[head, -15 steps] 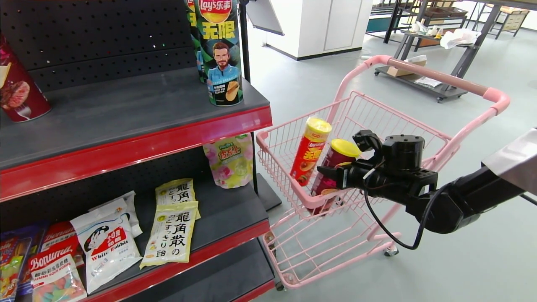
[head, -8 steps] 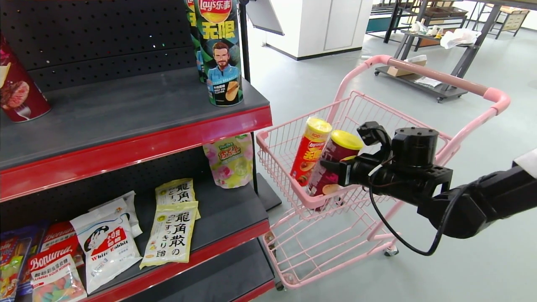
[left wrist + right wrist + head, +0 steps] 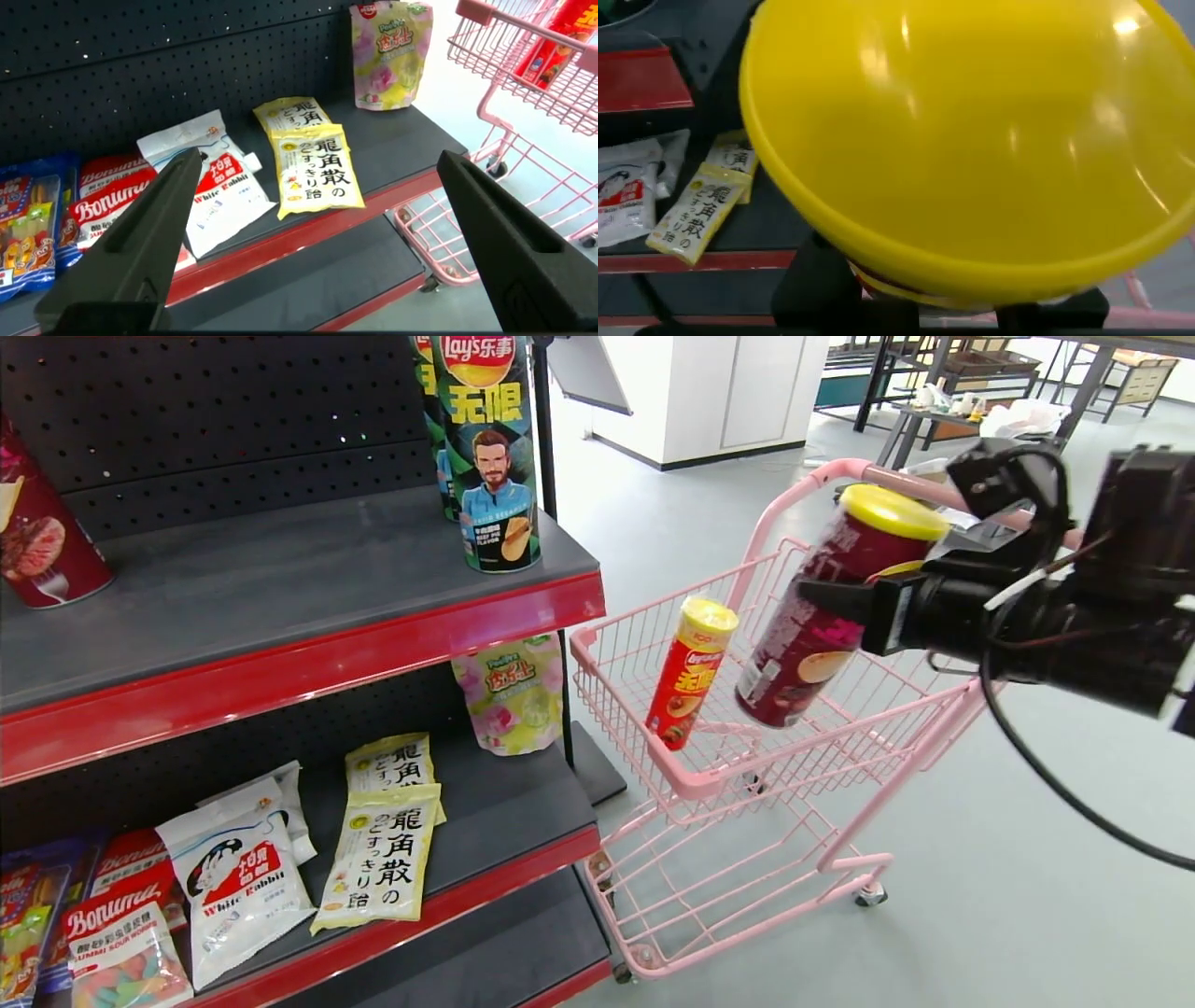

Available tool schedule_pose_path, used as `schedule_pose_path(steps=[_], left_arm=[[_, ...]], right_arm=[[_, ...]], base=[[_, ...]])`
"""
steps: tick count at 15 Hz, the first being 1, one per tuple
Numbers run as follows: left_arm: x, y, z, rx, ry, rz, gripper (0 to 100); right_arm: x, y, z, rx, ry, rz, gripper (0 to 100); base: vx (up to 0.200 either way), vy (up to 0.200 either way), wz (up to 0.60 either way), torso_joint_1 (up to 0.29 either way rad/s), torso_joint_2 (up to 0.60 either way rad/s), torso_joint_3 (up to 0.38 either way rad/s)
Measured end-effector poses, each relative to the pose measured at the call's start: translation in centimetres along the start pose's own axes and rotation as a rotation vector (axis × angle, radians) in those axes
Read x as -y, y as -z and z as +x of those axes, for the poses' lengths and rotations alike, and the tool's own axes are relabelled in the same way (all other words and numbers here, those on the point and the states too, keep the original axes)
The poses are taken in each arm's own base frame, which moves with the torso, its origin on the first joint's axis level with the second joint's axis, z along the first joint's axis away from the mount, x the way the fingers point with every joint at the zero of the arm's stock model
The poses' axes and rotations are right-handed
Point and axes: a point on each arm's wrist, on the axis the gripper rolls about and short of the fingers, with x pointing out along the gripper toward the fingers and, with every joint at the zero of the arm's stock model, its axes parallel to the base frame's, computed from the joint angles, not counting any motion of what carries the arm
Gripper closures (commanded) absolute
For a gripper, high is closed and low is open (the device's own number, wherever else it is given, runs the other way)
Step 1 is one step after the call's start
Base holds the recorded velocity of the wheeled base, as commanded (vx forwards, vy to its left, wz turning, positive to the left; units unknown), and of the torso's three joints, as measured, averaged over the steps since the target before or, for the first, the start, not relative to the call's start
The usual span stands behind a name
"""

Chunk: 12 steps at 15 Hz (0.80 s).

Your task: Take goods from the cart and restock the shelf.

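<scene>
My right gripper point(image 3: 864, 581) is shut on a dark red chip can with a yellow lid point(image 3: 822, 616), held tilted in the air above the pink cart point(image 3: 709, 784). The can's yellow lid point(image 3: 971, 140) is close up in the right wrist view. A red chip can with a yellow lid point(image 3: 691, 672) still leans inside the cart basket. The upper shelf point(image 3: 280, 579) carries a tall green chip can point(image 3: 487, 448) at its right end and a dark red can point(image 3: 37, 537) at the left. My left gripper point(image 3: 318, 233) is open, hanging before the lower shelf point(image 3: 280, 233).
Snack bags lie on the lower shelf: two yellow bags point(image 3: 383, 840), a white bag point(image 3: 238, 877) and red bags point(image 3: 121, 933). A floral pouch point(image 3: 513, 695) hangs at the shelf's right end. Tables and racks point(image 3: 971, 420) stand far behind the cart on the open grey floor.
My right gripper has lifted the dark red can up out of the cart basket and to the right. The red can and the shelf goods have stayed put.
</scene>
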Motion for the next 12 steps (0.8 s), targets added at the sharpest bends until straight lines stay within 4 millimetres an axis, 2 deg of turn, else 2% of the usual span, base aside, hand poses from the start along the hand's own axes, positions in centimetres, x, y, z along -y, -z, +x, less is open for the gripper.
schedule_pose_path(steps=[2,3,6,9,12], left_arm=[[0.0,0.0,0.0,0.000,0.000,0.001,0],[0.0,0.0,0.0,0.001,0.000,0.000,0],[0.0,0.0,0.0,0.000,0.000,0.001,0],[0.0,0.0,0.0,0.000,0.000,0.000,0],[0.0,0.0,0.0,0.001,0.000,0.000,0]], right_arm=[[-0.1,-1.4,-4.1,-0.048,0.092,0.001,100],[-0.3,-1.4,-6.5,-0.064,0.121,0.011,100],[-0.6,1.1,-12.6,-0.112,0.189,0.025,100],[-0.7,3.7,-16.4,-0.134,0.229,-0.005,100],[-0.9,4.1,-17.7,-0.109,0.237,-0.008,100]], base=[[0.000,0.000,0.00,0.000,0.00,0.000],[0.000,0.000,0.00,0.000,0.00,0.000],[0.000,0.000,0.00,0.000,0.00,0.000],[0.000,0.000,0.00,0.000,0.00,0.000],[0.000,0.000,0.00,0.000,0.00,0.000]])
